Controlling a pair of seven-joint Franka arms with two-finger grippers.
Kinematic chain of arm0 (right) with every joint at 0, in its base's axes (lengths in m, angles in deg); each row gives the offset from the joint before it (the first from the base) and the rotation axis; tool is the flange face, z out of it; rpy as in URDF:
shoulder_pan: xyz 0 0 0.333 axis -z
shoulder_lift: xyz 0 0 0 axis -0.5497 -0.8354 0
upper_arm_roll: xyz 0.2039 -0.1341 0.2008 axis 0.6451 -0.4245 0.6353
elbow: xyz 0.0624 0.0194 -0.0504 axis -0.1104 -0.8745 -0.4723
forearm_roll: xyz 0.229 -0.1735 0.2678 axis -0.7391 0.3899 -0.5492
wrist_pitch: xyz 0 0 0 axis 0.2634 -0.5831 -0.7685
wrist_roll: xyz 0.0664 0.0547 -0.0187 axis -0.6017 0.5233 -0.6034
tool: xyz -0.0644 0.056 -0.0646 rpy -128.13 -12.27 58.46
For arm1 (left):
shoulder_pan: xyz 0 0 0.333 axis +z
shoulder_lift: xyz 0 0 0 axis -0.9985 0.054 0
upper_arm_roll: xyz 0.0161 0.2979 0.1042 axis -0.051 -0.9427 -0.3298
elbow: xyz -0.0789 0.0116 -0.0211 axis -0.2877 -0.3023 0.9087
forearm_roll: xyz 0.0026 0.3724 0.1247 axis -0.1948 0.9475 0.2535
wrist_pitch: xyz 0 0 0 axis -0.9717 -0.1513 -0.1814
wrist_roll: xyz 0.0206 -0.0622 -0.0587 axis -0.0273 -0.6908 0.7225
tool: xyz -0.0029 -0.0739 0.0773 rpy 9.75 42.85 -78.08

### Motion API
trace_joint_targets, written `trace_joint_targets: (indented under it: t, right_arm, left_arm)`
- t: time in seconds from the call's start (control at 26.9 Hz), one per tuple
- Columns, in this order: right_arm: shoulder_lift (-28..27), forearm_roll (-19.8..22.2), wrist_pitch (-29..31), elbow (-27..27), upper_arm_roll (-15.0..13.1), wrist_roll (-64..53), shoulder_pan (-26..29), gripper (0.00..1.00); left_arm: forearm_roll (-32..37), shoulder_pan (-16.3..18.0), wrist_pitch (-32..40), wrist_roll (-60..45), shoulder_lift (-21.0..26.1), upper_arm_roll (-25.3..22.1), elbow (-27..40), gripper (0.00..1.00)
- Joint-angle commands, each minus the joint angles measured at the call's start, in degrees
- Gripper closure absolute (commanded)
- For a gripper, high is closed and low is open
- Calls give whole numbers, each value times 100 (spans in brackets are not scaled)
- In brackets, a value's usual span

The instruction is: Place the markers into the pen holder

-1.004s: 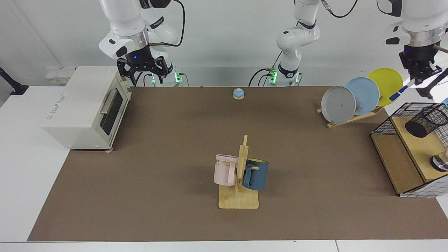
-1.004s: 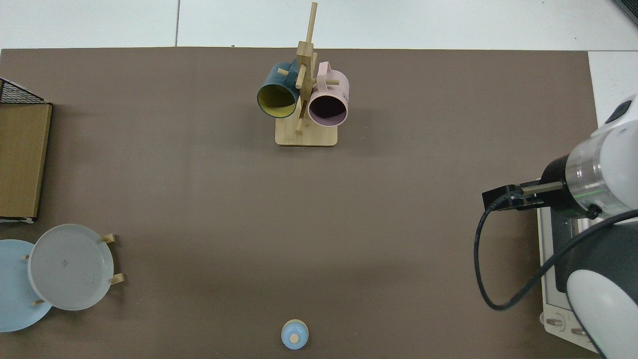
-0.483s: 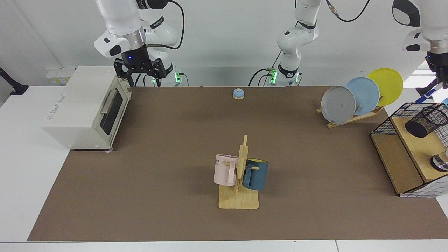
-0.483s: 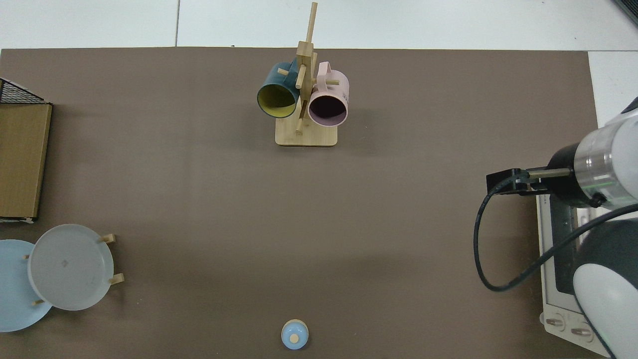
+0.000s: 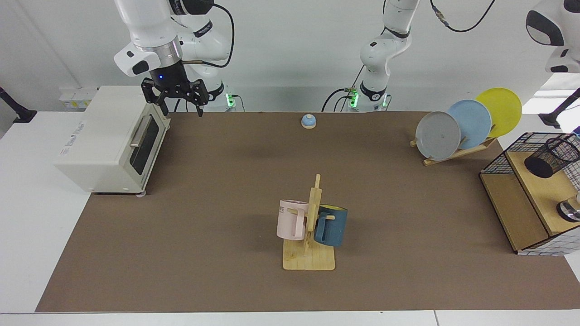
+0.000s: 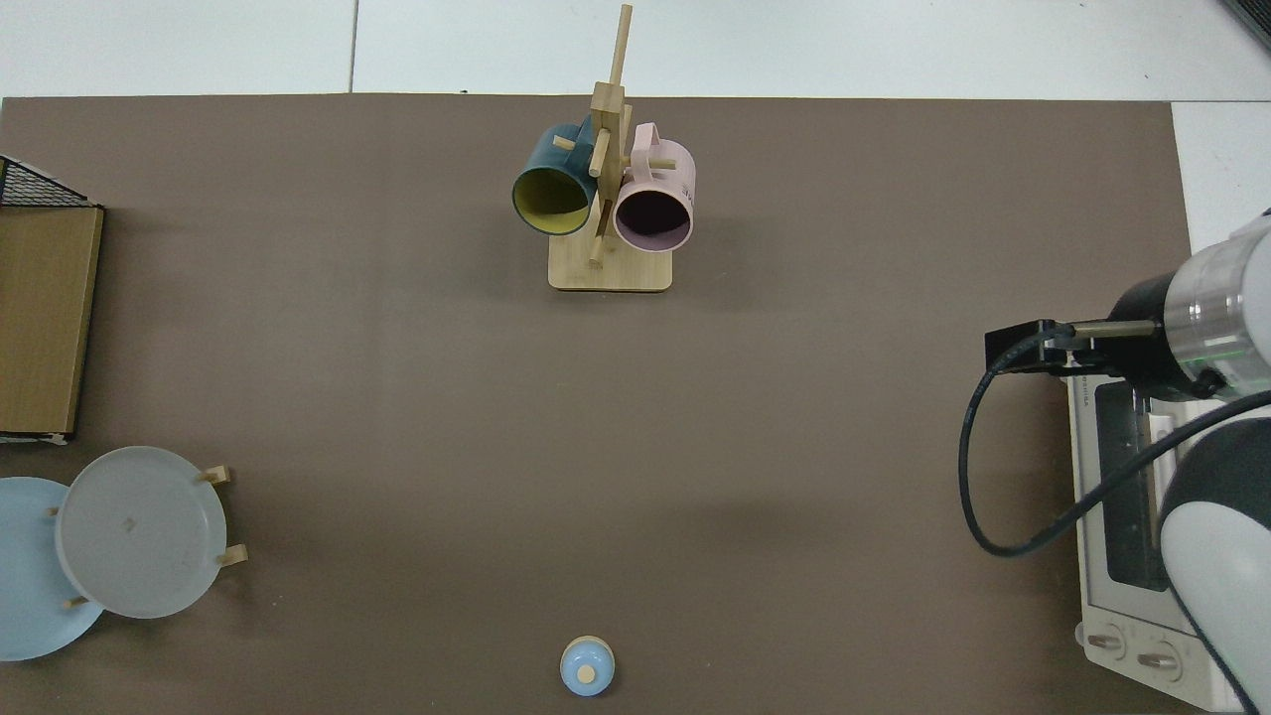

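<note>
The pen holder [image 5: 553, 156], a black wire-mesh cup, stands on the wooden shelf inside the wire basket [image 5: 498, 165] at the facing view's right edge. Only the marker's blue end shows, at the facing view's right edge. Only a white link of my left arm [image 5: 555, 31] is visible at the top right; its gripper is out of frame. My right gripper [image 5: 180, 106] hangs open and empty above the back corner of the toaster oven [image 5: 108, 136], far from the pen holder. In the top view the right arm's wrist [image 6: 1192, 328] hides its fingers.
A mug rack [image 5: 309, 226] with a pink mug and a blue mug stands mid-table. A plate rack [image 5: 457, 129] holds grey, blue and yellow plates. A small blue bell [image 5: 308, 121] sits at the back. A shiny silver container [image 5: 570, 210] sits on the basket's shelf.
The left gripper, which held the marker near the yellow plate, has moved off the facing view's right side, still holding it. The right gripper drifted slightly toward the toaster oven.
</note>
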Motion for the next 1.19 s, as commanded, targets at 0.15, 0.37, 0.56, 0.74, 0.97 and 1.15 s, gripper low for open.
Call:
trace_joint_targets:
  t: [0.15,0.37,0.56,0.74,0.97,1.15]
  right_arm:
    - [44,-117,136,-84,71,71,95,0]
    - [44,-125,136,-84,71,71,95,0]
    - [44,-125,136,-84,71,71,95,0]
    - [44,-125,136,-84,71,71,95,0]
    - [44,-125,136,-84,71,71,95,0]
    - [44,-125,136,-84,71,71,95,0]
  left_arm:
    - [384,156,-304,152,267,95,-7,100]
    - [568,217,-586,152,549,86,-16,100]
    - [735,209,-595,144,601,95,-8,100]
    - [823,217,-604,135,733,86,-7,100]
    - [911,226,-682,100,873,95,45,100]
    - [885,217,-674,38,891,95,63,100]
